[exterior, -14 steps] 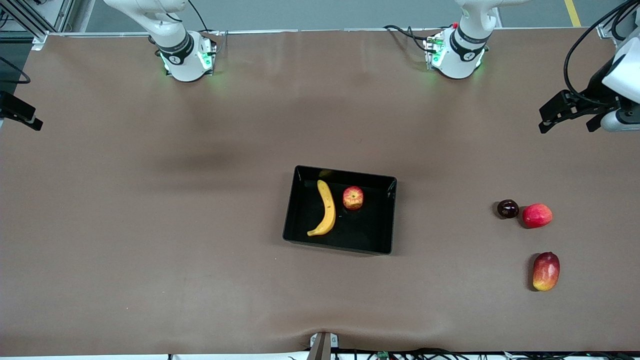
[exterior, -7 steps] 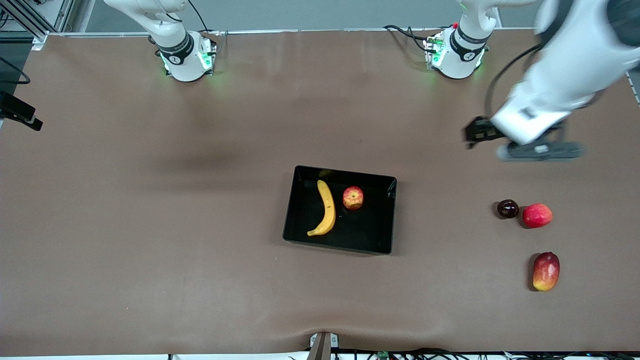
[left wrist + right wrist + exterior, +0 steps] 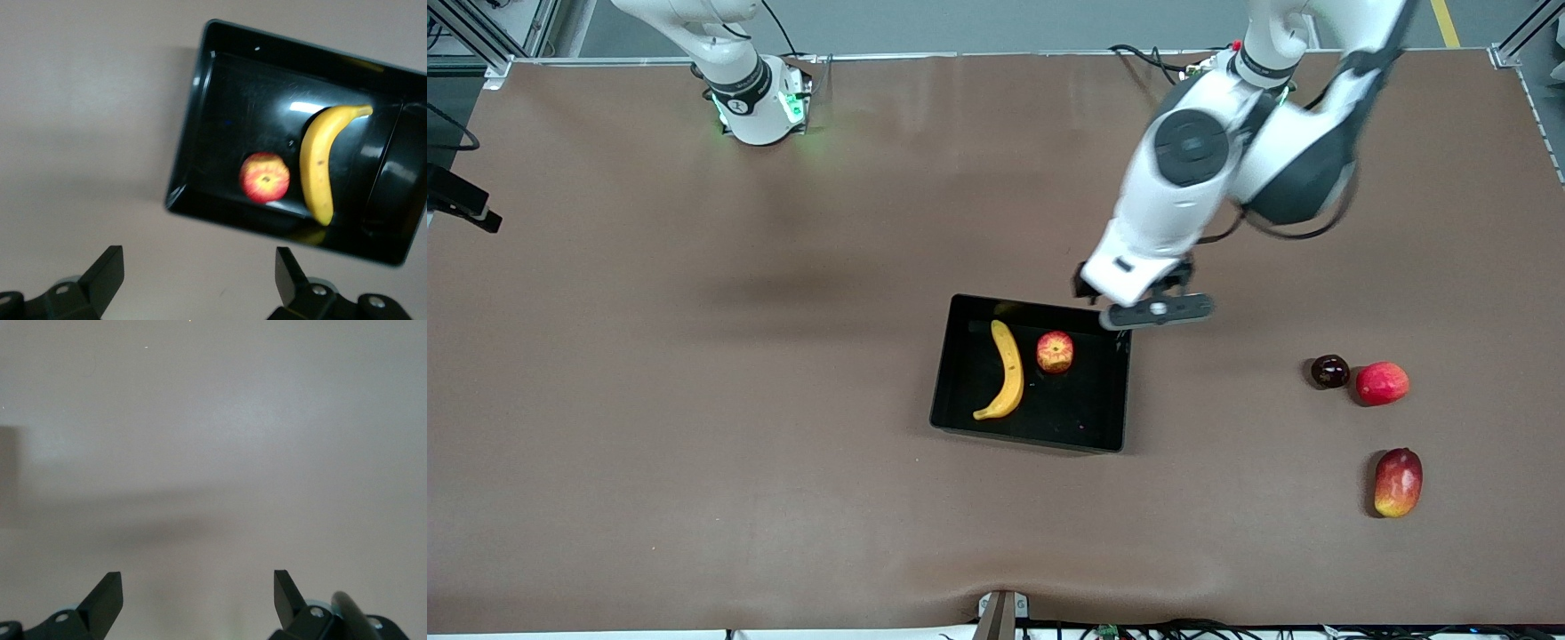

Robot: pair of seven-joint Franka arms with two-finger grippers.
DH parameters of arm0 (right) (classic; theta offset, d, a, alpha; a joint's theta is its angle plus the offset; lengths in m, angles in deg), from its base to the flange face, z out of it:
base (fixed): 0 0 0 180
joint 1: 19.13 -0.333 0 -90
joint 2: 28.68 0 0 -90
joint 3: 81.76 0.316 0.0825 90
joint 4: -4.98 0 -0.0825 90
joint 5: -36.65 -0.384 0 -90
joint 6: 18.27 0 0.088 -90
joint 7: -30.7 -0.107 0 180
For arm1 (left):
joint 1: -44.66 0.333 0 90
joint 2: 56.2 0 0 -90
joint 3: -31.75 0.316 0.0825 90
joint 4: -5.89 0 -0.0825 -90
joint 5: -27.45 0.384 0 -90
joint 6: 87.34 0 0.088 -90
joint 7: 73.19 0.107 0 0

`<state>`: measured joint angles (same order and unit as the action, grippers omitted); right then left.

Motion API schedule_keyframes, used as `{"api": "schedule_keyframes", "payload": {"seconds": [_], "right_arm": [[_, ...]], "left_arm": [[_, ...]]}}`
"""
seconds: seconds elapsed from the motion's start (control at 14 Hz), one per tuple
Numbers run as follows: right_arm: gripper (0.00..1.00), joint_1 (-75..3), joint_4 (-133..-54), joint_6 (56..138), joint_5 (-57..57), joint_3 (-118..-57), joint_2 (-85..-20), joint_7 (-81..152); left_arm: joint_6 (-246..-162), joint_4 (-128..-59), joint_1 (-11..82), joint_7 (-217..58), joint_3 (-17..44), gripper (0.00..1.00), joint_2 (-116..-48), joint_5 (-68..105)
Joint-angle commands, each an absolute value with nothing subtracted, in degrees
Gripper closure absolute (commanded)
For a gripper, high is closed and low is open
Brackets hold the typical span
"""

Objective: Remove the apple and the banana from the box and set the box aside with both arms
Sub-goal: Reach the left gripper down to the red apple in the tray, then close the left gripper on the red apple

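Left gripper [image 3: 1129, 302]: spread wide, empty, above box [image 3: 960, 427] corner, frame centre.
Right gripper [image 3: 198, 600]: wide, empty, waiting.
Risk: apple [image 3: 1055, 351] rolling; banana [image 3: 1007, 371] nudged.

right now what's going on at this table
The left arm reaches over the table, its left gripper open and empty above the corner of the box toward the robot bases. The banana and the apple lie side by side in the box, untouched. The right gripper waits open over bare table. Three other fruits lie toward the left arm's end.
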<state>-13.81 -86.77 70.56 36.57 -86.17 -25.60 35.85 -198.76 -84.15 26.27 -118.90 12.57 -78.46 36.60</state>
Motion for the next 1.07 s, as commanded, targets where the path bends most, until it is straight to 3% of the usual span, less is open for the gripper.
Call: {"api": "schedule_keyframes", "payload": {"seconds": [0.0, 0.36, 0.79, 1.0], "right_arm": [[0.0, -13.0, -86.1, 70.0, 36.5, -85.7, -25.9, 36.0], [0.0, -13.0, -86.2, 70.0, 36.5, -85.7, -25.9, 35.9], [0.0, -13.0, -86.2, 70.0, 36.5, -85.7, -25.9, 35.9], [0.0, -13.0, -86.2, 70.0, 36.5, -85.7, -25.9, 35.8]], "left_arm": [[-207.3, -82.3, 24.9, -122.6, 12.6, 0.0, -86.2, 40.0], [-215.8, -82.1, 23.3, -123.6, 12.9, 0.0, -96.1, 43.7], [-216.4, -82.9, 22.8, -123.6, 13.0, 0.0, -98.5, 44.2], [-216.6, -82.4, 22.3, -123.6, 13.0, 0.34, -100.5, 44.2]]}}
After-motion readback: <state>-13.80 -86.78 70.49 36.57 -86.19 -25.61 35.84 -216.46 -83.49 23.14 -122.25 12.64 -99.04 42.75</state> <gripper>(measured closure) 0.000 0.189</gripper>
